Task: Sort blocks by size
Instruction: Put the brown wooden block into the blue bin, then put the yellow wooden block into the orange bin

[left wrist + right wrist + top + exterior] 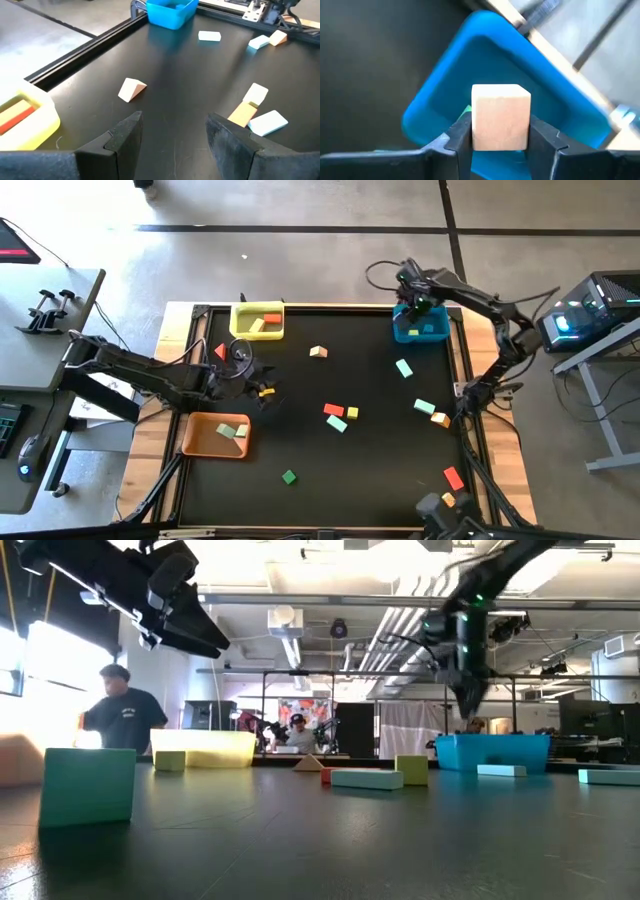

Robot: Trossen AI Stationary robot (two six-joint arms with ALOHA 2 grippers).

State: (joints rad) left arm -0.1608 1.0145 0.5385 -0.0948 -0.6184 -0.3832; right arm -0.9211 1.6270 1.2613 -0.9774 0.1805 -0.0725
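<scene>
The black table (380, 470) carries three bins: a blue bin (420, 326) at its far right corner, a yellow bin (258, 321) at the far left, and an orange bin (215, 436) on the left side nearer the front. The right gripper (500, 131) hangs over the blue bin with its fingers (457, 135) clenched on a tan cube (500, 122), one flat face toward the wrist camera and its edges upright between the pads; the cube has no long axis. The left gripper (172, 131) is over the left part of the table between the yellow and orange bins, its fingers (125, 135) apart and holding nothing. The other blocks lie scattered on the black surface. A red bar (269, 318) lies in the yellow bin with its long axis along the bin's length. A mint bar (404, 368) lies near the blue bin, slanted across the table, and another mint bar (424, 407) lies farther toward the front beside an orange block (440, 419). A red block (333, 410), a mint block (337, 423) and a small yellow cube (352, 413) sit close together mid-table. A tan wedge (131, 89) rests on one face. A small green cube (289, 476) sits alone near the front edge.
</scene>
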